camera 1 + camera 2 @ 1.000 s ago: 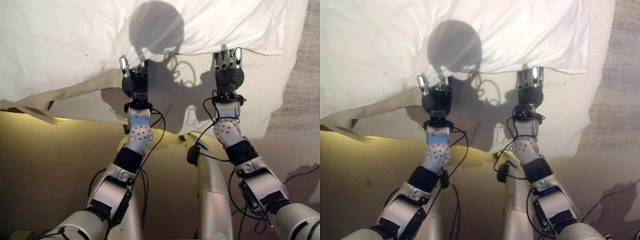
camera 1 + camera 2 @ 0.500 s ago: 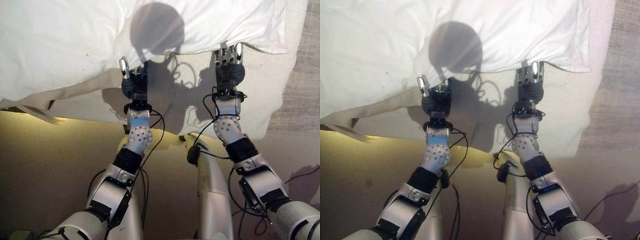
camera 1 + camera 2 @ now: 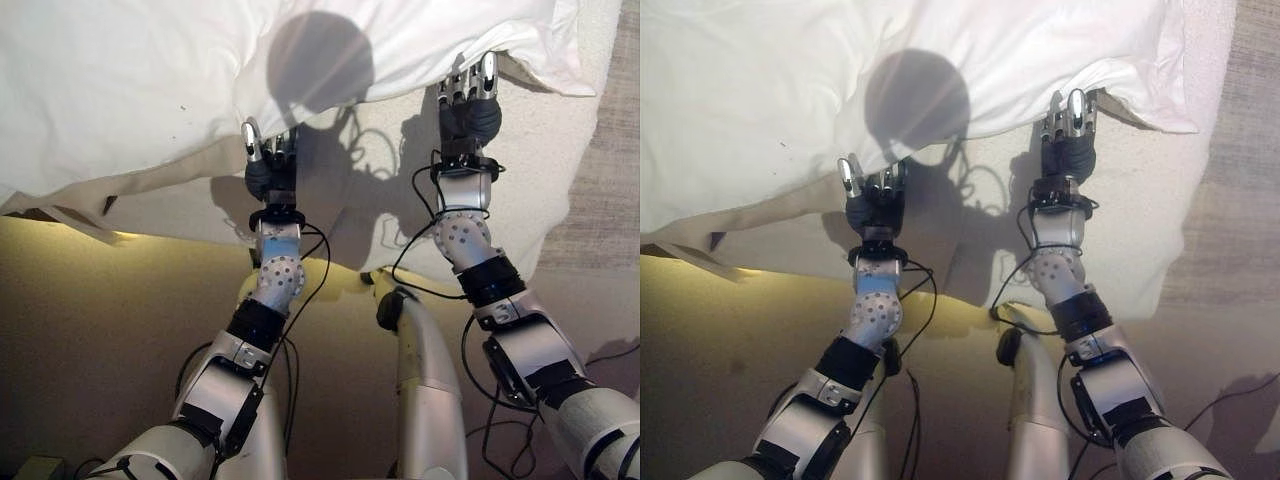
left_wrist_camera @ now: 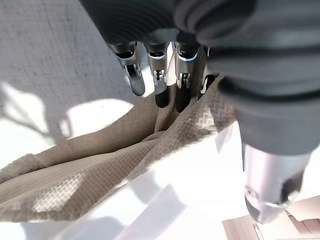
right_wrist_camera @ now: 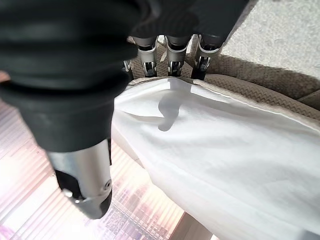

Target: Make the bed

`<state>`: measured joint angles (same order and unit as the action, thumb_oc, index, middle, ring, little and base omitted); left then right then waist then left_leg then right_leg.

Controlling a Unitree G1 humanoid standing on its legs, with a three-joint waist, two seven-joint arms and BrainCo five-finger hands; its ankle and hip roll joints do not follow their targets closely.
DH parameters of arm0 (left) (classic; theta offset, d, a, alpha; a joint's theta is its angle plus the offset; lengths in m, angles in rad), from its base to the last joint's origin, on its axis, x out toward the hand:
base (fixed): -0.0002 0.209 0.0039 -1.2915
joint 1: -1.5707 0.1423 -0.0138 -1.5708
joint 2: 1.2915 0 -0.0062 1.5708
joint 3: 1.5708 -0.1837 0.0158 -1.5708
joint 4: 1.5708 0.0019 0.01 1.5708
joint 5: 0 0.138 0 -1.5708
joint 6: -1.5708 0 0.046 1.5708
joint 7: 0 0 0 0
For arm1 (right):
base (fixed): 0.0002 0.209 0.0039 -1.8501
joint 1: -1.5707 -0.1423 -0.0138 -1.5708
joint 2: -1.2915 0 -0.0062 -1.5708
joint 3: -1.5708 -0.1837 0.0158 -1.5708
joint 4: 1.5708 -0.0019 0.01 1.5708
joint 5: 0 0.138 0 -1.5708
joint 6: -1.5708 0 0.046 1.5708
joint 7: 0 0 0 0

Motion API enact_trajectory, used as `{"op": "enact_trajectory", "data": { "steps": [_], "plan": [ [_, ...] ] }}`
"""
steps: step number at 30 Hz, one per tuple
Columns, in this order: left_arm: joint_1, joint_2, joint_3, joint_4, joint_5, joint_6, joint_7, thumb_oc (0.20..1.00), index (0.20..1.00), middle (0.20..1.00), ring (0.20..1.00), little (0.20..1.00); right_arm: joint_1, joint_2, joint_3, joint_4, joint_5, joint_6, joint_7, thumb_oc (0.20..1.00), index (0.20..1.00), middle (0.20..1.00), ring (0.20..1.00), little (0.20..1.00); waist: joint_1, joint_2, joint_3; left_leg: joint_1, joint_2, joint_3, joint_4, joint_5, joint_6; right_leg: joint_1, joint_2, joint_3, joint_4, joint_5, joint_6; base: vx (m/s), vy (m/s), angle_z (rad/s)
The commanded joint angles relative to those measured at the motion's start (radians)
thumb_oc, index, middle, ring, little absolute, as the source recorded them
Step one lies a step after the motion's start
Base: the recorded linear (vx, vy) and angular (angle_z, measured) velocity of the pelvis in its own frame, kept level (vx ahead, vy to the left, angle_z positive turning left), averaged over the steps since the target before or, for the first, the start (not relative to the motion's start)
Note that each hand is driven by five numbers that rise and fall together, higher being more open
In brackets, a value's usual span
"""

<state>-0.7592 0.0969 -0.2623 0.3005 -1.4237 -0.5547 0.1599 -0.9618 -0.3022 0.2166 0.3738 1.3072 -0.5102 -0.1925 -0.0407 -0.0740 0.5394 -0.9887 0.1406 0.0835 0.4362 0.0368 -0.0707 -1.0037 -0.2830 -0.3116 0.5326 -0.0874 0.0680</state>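
A white duvet [image 3: 120, 80] with a beige woven underside [image 4: 100, 170] lies across the bed, its near edge drawn back from the off-white mattress cover [image 3: 385, 170]. My left hand [image 3: 268, 168] rests on the mattress at that edge, fingers [image 4: 161, 95] straight against the beige fabric and thumb [image 4: 270, 190] held apart. Further up the bed, my right hand [image 3: 470, 105] is at the duvet's right corner. Its straight fingers [image 3: 1072, 112] push under the lifted white edge [image 5: 200, 125], and its thumb [image 5: 82, 175] stands off the cloth.
The mattress's near edge [image 3: 150, 235] runs across the view, with the brown floor below it. Grey carpet [image 3: 610, 170] lies to the right of the bed. A folded flap of the duvet [image 3: 60, 215] hangs over the near left edge.
My right hand has moved further up the bed, lifting and pushing the duvet's right corner with it. My left hand has stayed nearly in place.
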Motion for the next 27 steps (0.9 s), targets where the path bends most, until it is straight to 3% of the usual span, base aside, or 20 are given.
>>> {"op": "enact_trajectory", "data": {
  "steps": [1,15,16,17,18,19,27],
  "plan": [
    [0.029,0.054,0.050,-0.049,0.070,-0.037,0.012,1.000,1.000,1.000,1.000,1.000,-0.068,-0.046,-0.002,-0.028,-0.038,-0.003,-0.002,1.000,1.000,1.000,1.000,1.000,0.011,-0.009,-0.019,0.023,-0.013,-0.005,0.075,-0.139,0.033,-0.011,-0.016,-0.036,-0.003,0.104,0.108,0.00,0.000,0.00],
    [0.053,0.065,0.030,-0.081,0.094,-0.012,0.032,1.000,1.000,1.000,1.000,1.000,-0.095,-0.141,0.060,0.046,-0.274,0.119,-0.131,1.000,1.000,1.000,1.000,1.000,0.005,-0.015,-0.019,0.014,-0.019,-0.001,0.087,-0.143,0.039,-0.020,-0.013,-0.032,0.000,0.112,0.105,0.00,0.000,0.00],
    [0.054,0.067,0.025,-0.086,0.093,-0.007,0.036,1.000,1.000,1.000,1.000,1.000,-0.101,-0.154,0.066,0.057,-0.315,0.139,-0.150,0.605,0.605,0.605,0.605,0.605,0.003,-0.016,-0.019,0.013,-0.019,0.001,0.088,-0.143,0.039,-0.020,-0.012,-0.030,-0.001,0.113,0.104,0.00,0.000,0.00],
    [0.054,0.067,0.024,-0.090,0.092,-0.006,0.037,1.000,1.000,1.000,1.000,1.000,-0.106,-0.160,0.071,0.065,-0.334,0.146,-0.162,0.529,0.529,0.529,0.529,0.529,0.003,-0.017,-0.019,0.013,-0.020,0.002,0.088,-0.144,0.039,-0.021,-0.011,-0.029,-0.002,0.114,0.104,0.00,0.000,0.00],
    [0.055,0.069,0.024,-0.094,0.092,-0.005,0.037,1.000,1.000,1.000,1.000,1.000,-0.113,-0.166,0.076,0.067,-0.352,0.154,-0.169,0.304,0.304,0.304,0.304,0.304,0.002,-0.017,-0.019,0.013,-0.020,0.002,0.087,-0.144,0.040,-0.021,-0.012,-0.029,-0.003,0.115,0.105,0.00,0.000,0.00],
    [0.055,0.068,0.025,-0.095,0.092,-0.005,0.038,1.000,1.000,1.000,1.000,1.000,-0.114,-0.166,0.077,0.067,-0.354,0.155,-0.170,0.200,0.200,0.200,0.200,0.200,0.002,-0.017,-0.019,0.012,-0.020,0.003,0.087,-0.144,0.040,-0.021,-0.012,-0.029,-0.003,0.115,0.105,0.00,0.000,0.00],
    [0.068,0.061,0.019,-0.108,0.087,0.000,0.040,1.000,1.000,1.000,1.000,1.000,-0.103,-0.159,0.082,0.054,-0.419,0.179,-0.187,0.200,0.200,0.200,0.200,0.200,-0.005,-0.012,-0.019,0.005,-0.023,0.007,0.095,-0.149,0.045,-0.027,-0.009,-0.026,-0.004,0.118,0.102,0.00,0.016,0.00]
  ]
}}
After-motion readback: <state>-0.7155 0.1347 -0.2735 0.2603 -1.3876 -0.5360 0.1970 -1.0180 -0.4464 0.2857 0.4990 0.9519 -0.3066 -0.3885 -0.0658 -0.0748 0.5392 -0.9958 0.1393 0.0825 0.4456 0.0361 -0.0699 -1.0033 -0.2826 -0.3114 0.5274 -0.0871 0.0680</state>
